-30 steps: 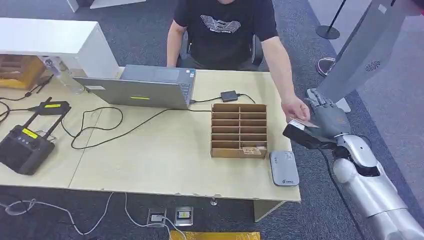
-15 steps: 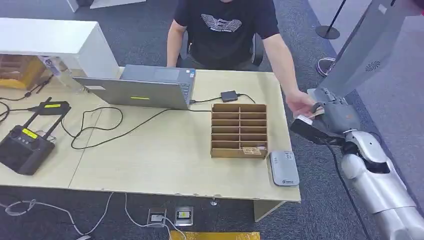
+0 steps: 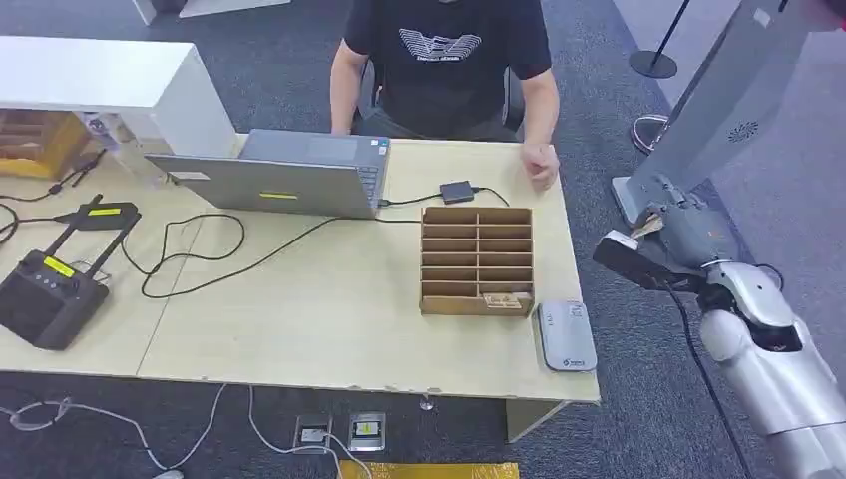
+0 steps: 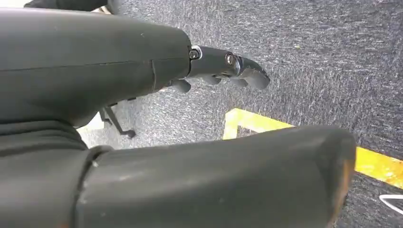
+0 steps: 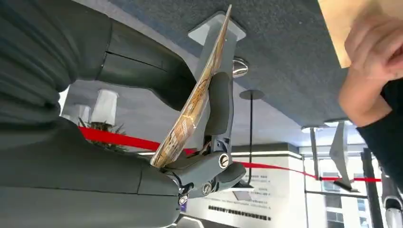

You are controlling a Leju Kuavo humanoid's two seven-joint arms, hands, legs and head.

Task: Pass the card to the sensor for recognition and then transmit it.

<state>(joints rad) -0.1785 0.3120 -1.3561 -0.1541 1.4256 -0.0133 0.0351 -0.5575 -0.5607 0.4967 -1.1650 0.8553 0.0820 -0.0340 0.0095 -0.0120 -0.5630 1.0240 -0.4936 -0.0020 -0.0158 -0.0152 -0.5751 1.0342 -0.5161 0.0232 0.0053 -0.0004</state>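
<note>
Card [image 3: 644, 228]: in the head view it shows as a small tan edge at the top of the right hand [image 3: 670, 239], which is held off the desk's [image 3: 299, 319] right edge, over the carpet. One grey sensor [image 3: 567, 335] lies flat at the desk's front right corner, just beside one wooden slotted rack [image 3: 477, 259]. One laptop [image 3: 284, 175] stands near the back edge, and one black controller [image 3: 45, 294] sits at the left edge. One person [image 3: 444, 60] sits behind the back edge, one hand [image 3: 540, 165] over the back right corner, well apart from the card.

Left wrist view: the left hand [image 4: 142, 118] hangs over grey carpet, its fingers [image 4: 228, 66] straight and held apart from the thumb, gripping nothing.

Right wrist view: the card [image 5: 195, 97] appears edge-on, with a gold pattern on its face, pinched between the thumb and the dark fingers [image 5: 219, 107] of the right hand [image 5: 157, 137]. The person's hand [image 5: 373, 52] is at the desk corner, apart from the card.
</note>
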